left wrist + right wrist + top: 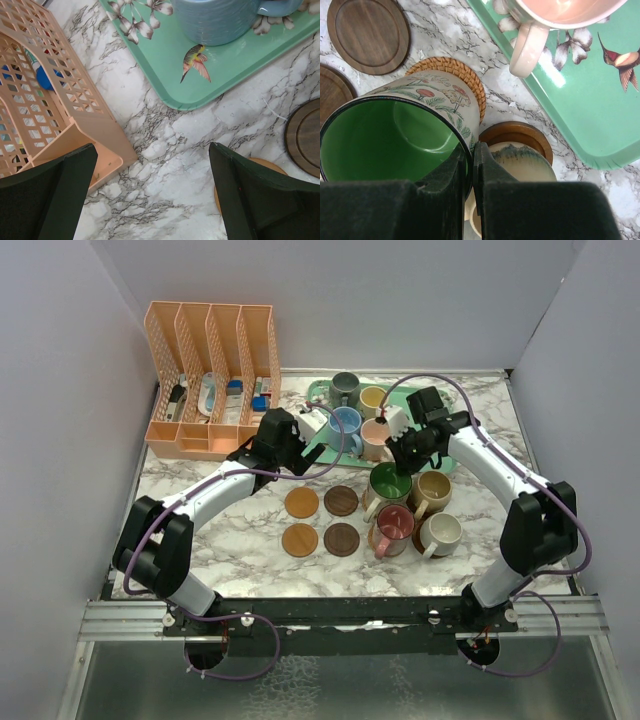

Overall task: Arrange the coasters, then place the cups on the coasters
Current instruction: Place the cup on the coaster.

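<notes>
My right gripper (402, 458) (471, 161) is shut on the rim of the green-lined mushroom cup (388, 483) (385, 137), one finger inside and one outside. That cup is over a woven coaster (451, 67); whether it rests on it I cannot tell. Beside it a tan cup (433, 488) (522, 160) stands on a brown coaster (517, 131). Dark red (395, 524) and cream cups (441, 533) stand nearer. Several bare coasters (301, 502) (342, 539) lie mid-table. My left gripper (290, 443) (152, 165) hangs open over bare marble, holding nothing.
A teal floral tray (318, 393) (220, 70) at the back carries grey (345, 388), yellow (372, 398), blue (346, 424) and pink cups (376, 436). An orange mesh organizer (210, 370) (60, 100) stands at the back left, close to my left fingers.
</notes>
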Controlling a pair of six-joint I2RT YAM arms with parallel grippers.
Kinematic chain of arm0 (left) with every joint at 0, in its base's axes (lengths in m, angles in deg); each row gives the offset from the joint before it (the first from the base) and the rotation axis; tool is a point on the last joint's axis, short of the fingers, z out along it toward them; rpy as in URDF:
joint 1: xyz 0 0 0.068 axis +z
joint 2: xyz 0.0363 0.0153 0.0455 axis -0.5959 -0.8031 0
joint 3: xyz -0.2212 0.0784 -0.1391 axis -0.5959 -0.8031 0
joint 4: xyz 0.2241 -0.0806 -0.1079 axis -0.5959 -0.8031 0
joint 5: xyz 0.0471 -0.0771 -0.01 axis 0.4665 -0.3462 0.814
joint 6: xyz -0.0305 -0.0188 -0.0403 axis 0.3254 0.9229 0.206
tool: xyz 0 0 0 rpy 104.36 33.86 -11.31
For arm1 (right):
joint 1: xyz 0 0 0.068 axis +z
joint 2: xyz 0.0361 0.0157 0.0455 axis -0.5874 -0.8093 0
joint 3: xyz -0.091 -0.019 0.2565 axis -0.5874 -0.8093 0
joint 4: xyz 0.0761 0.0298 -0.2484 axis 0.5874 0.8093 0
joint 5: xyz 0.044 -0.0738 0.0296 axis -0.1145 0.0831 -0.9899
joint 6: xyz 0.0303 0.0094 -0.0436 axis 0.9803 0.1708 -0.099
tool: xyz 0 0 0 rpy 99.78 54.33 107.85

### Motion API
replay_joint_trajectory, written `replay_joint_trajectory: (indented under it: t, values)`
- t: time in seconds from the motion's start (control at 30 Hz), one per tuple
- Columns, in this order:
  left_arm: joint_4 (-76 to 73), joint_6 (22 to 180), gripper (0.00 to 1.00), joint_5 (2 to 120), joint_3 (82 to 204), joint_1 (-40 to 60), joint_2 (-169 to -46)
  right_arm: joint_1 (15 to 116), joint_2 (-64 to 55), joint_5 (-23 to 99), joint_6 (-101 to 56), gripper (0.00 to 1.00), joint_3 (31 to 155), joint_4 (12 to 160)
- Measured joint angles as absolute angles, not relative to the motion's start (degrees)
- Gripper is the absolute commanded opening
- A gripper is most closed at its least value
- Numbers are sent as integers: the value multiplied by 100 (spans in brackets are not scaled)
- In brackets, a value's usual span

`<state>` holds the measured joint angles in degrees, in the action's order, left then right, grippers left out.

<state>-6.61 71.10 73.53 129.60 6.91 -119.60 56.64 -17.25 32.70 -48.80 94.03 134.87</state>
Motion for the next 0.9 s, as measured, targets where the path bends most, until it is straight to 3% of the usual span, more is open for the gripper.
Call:
replay_joint_trajectory:
  t: [0.9]
  values:
    - [-663, 7057, 99, 7324, 12960, 691, -12021, 5767, -1961, 3273, -4771, 1, 9403, 13375]
